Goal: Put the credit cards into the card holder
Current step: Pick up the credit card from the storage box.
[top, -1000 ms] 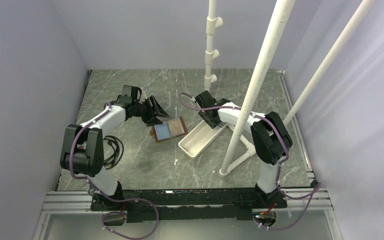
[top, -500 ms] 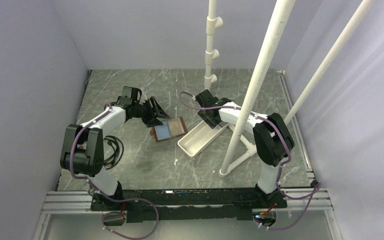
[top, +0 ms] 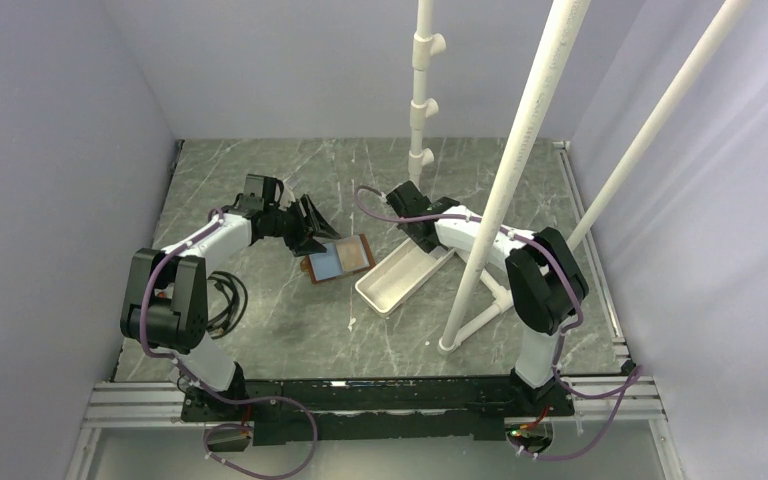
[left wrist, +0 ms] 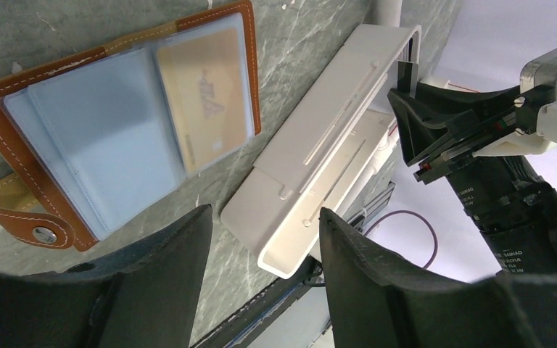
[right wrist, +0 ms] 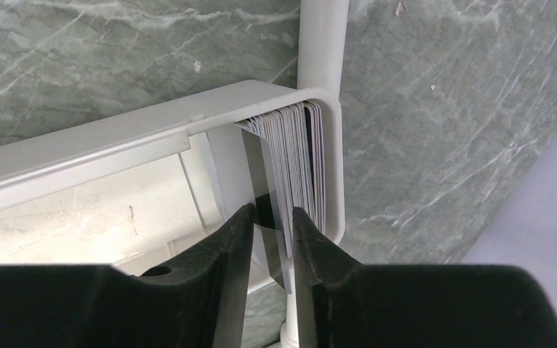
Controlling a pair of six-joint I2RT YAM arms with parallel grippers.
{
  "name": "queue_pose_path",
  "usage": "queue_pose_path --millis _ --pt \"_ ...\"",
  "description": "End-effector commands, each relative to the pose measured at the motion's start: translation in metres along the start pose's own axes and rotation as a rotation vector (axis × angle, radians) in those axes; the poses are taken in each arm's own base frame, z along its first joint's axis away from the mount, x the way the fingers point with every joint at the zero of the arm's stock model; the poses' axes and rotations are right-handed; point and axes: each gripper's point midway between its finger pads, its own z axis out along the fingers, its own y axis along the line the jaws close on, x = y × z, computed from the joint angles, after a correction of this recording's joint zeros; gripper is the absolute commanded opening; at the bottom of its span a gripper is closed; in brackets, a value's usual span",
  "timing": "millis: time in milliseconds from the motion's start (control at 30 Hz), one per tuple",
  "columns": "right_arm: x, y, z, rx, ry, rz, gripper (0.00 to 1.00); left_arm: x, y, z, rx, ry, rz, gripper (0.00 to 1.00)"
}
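Observation:
The card holder [top: 338,259] lies open on the marble table, a brown leather wallet with clear sleeves. In the left wrist view [left wrist: 116,138] its right sleeve holds a tan/gold card [left wrist: 203,98]; the left sleeves look light blue. My left gripper [top: 312,225] is open and empty just back-left of it [left wrist: 265,214]. My right gripper [top: 422,240] is at the far end of the white tray [top: 390,285], closing [right wrist: 270,210] on a dark grey card [right wrist: 265,174] beside a stack of upright credit cards [right wrist: 308,159].
A white pipe frame stands around the tray: an upright post [top: 422,90] behind it and two slanted poles [top: 510,170] [top: 660,110], one crossing over the right arm and one behind it. A coiled cable [top: 225,295] lies by the left arm. Grey walls close in both sides.
My right gripper has hardly moved at the tray's far end. The left arm and the wallet have hardly moved.

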Motion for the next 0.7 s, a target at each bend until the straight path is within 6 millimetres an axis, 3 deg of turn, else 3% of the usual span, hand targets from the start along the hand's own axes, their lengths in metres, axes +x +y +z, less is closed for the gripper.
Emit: queue_pose_path --millis 0,267,367,667 --pt "-0.018 -0.019 -0.017 0.037 -0.047 0.044 0.25 -0.003 -0.018 -0.010 0.058 -0.019 0.050 0.61" --pt "-0.023 -0.006 -0.030 -0.082 -0.085 0.048 0.11 -0.001 -0.030 -0.012 0.109 0.013 0.069 0.62" --pt "-0.022 -0.006 -0.034 -0.110 -0.085 0.071 0.00 -0.001 -0.035 -0.011 0.142 0.040 0.081 0.62" --pt "-0.027 -0.018 -0.063 -0.260 -0.186 0.219 0.00 -0.004 -0.066 -0.006 0.335 0.124 0.136 0.66"
